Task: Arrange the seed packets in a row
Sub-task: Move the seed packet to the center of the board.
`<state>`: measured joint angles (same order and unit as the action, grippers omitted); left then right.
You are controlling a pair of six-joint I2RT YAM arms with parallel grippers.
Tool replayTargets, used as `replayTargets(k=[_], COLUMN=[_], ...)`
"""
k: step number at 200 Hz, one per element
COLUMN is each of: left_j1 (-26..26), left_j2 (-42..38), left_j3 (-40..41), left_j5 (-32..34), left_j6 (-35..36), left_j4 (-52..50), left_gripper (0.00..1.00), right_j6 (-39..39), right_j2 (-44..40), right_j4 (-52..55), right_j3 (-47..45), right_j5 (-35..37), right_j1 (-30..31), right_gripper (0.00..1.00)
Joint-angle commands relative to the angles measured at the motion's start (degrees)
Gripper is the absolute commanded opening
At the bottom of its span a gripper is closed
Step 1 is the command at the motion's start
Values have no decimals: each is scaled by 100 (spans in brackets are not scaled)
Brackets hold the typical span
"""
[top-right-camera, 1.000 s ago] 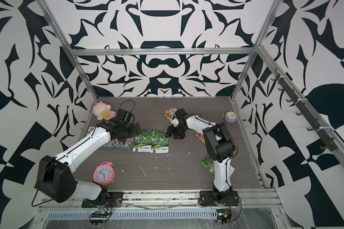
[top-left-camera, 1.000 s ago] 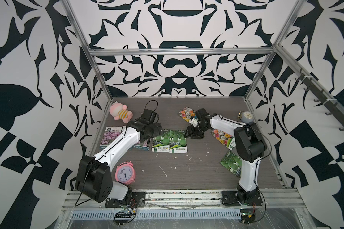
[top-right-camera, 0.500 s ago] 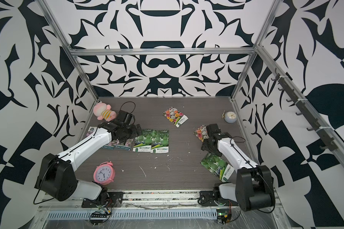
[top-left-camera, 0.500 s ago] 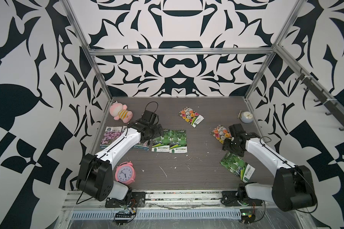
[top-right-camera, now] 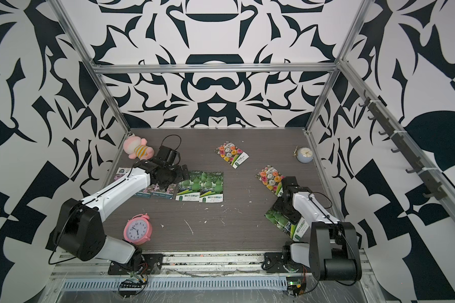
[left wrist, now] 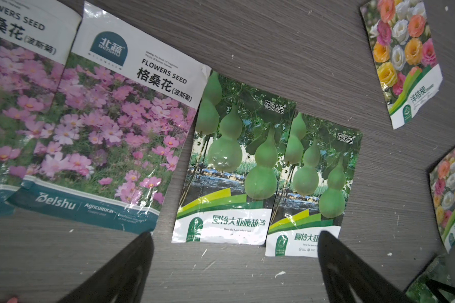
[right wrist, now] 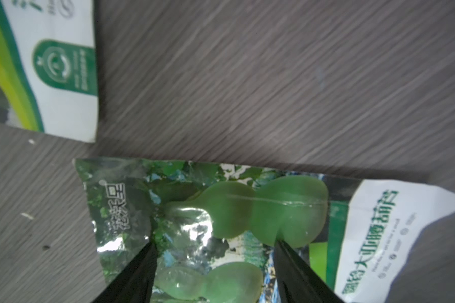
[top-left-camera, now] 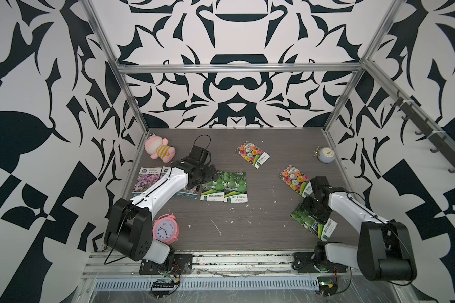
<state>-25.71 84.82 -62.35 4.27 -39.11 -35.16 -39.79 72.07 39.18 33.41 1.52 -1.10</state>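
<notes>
At the left, purple-flower seed packets (top-left-camera: 147, 178) and two green gourd packets (top-left-camera: 213, 186) (top-left-camera: 236, 186) lie side by side. My left arm covers part of the purple ones. My left gripper (left wrist: 234, 236) hovers open at the near edge of the gourd packets (left wrist: 229, 168), holding nothing. Two packets with orange-pink-white blooms lie apart, one at the back middle (top-left-camera: 252, 154) and one at the right (top-left-camera: 294, 179). A third gourd packet (top-left-camera: 313, 223) lies askew at the front right. My right gripper (right wrist: 216, 242) stands open right over it (right wrist: 247, 210); whether the tips touch it I cannot tell.
A pink plush toy (top-left-camera: 159, 150) sits in the back left corner. A pink alarm clock (top-left-camera: 165, 230) stands by the left arm's base, and a small pale clock (top-left-camera: 325, 155) at the back right. Patterned walls and metal posts enclose the table; white crumbs dot its front.
My right arm has swung from the back-middle bloom packet across to the front right and now sits over the askew gourd packet. The left arm has barely moved.
</notes>
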Motion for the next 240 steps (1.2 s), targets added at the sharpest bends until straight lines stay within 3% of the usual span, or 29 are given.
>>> replayTargets(k=[1, 33, 92, 116, 146, 173, 200, 224, 240], left_j1=[31, 23, 31, 27, 22, 29, 27, 24, 24], left_j2=[9, -57, -44, 3, -11, -57, -72, -127, -173], left_j3=[-76, -32, 37, 31, 36, 191, 240, 349, 424], left_j5=[-181, -196, -279, -398, -577, -726, -726, -735, -735], left_j6=[91, 81, -68, -127, -212, -352, -399, -438, -434], left_j4=[62, 193, 294, 369, 475, 698, 742, 827, 894], left_gripper=[99, 99, 99, 99, 99, 100, 99, 99, 99], right_j6=[-198, -568, -2072, -2234, -979, 411, 1432, 1770, 1882], right_j2=[179, 349, 855, 1182, 1075, 1162, 1604, 1528, 1524], right_j4=[-268, -716, -1770, -2062, -1231, -638, -150, -235, -319], right_j3=[-154, -282, 160, 685, 1618, 2105, 2464, 2409, 2321], right_j5=[-595, -1264, -1096, -1135, -831, -750, -1030, -838, -872], right_j1=[-19, 161, 1846, 2413, 2452, 1999, 1490, 1344, 1256], right_gripper=[74, 74, 74, 74, 73, 73, 83, 99, 100])
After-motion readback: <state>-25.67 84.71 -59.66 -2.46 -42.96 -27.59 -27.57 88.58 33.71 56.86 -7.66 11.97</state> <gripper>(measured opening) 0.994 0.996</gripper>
